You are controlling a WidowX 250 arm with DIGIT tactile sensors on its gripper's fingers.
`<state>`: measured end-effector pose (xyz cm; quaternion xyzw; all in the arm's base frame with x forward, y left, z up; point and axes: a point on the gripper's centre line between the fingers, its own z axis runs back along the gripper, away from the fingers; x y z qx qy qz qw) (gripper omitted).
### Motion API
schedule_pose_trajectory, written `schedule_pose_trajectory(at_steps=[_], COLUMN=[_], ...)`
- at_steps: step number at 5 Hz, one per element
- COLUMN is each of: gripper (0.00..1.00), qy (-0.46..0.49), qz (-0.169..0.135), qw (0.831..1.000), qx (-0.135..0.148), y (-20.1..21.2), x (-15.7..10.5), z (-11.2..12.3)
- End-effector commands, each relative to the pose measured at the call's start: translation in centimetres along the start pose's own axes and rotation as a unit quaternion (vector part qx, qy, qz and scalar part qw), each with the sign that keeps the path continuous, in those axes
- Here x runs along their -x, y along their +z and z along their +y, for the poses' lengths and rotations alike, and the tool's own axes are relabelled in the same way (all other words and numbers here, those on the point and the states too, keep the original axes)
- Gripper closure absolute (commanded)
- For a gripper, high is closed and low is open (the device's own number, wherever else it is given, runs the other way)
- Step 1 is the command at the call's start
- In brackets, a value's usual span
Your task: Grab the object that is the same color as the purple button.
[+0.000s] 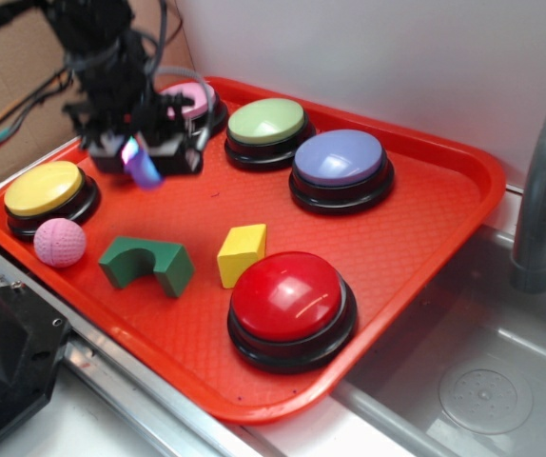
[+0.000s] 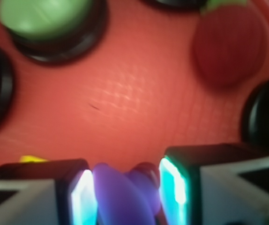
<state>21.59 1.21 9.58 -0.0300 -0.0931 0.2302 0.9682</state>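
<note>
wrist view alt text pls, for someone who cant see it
The hand is shut on a glossy purple toy, held between its two fingers above an orange-red tray. A green button sits upper left and a red strawberry toy upper right, both blurred.

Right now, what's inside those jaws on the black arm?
A small glossy purple toy sits between the two pads, lifted above the red tray. Its lower end is cut off in the wrist view, and in the exterior view the gripper hides only part of it.
</note>
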Motion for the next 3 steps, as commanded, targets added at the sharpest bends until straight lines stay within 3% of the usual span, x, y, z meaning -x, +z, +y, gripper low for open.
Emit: schedule_pose_trajectory(at_steps=[1, 2, 3], gripper=[1.0, 1.0, 1.0], qy=[-0.032, -0.043, -0.032], qz=[0.0, -0.002, -0.018], qw=[0.999, 0.998, 0.999], qx=[0.04, 0.037, 0.009], y=[10.1, 10.7, 10.0], x=[-3.8, -4.8, -5.1], z=[-3.1, -3.4, -2.8])
